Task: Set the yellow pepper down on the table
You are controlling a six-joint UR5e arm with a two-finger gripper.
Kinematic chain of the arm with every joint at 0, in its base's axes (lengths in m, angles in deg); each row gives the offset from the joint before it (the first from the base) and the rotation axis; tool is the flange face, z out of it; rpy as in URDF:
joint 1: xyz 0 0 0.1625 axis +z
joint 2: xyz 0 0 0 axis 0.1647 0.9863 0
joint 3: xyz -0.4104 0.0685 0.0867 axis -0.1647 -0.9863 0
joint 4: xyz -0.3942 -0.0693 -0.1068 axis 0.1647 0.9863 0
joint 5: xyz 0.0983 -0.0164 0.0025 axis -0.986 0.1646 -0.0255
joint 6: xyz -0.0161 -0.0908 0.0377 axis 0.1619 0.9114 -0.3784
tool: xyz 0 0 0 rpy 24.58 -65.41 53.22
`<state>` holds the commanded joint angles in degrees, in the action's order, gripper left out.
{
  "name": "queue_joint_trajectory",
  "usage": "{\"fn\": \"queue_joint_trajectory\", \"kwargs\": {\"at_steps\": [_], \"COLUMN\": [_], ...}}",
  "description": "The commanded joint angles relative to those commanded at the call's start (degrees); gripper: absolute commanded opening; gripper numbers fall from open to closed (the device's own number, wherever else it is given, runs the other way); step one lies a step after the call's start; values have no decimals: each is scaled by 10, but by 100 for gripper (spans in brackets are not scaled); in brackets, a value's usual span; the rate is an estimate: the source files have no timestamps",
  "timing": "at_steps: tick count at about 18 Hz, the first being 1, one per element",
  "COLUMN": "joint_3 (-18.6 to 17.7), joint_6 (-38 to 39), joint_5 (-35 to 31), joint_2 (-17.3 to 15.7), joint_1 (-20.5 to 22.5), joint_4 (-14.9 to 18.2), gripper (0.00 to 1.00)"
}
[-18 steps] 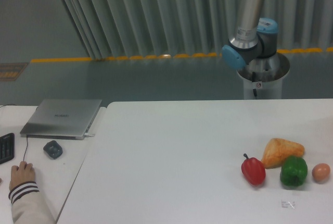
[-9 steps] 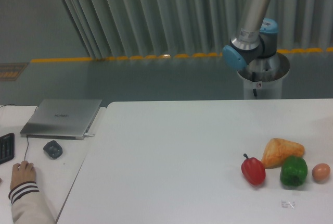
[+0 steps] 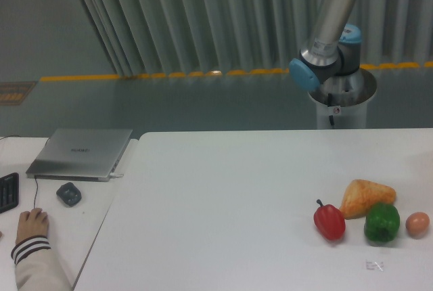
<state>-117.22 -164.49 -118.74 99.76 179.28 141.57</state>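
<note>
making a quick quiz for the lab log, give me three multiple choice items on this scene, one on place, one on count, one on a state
1. Where does the green pepper lie?
A. between the red pepper and the egg
B. on the laptop
C. left of the red pepper

2. How many peppers are on the table?
A. one
B. two
C. four

3. What state is the laptop in?
A. open, screen up
B. closed
C. standing on its edge

Answers:
1. A: the green pepper sits with the red pepper to its left and the egg to its right in the image.
2. B: only the red and green ones lie on the table; no yellow pepper is in view, and the orange lump is not a pepper.
3. B: the laptop lies flat with its lid shut on the side desk.

The arm runs out of the top of the picture, so its tool is not seen.
</note>
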Motion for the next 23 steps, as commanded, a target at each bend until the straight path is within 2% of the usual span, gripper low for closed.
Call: {"fn": "queue_joint_trajectory", "kwargs": {"at_steps": [23], "joint_3": [-17], "joint_6": [24], "joint_5": [-29], "joint_2": [29], "joint_1": [-13], "joint_4": [-9], "gripper": [100]}}
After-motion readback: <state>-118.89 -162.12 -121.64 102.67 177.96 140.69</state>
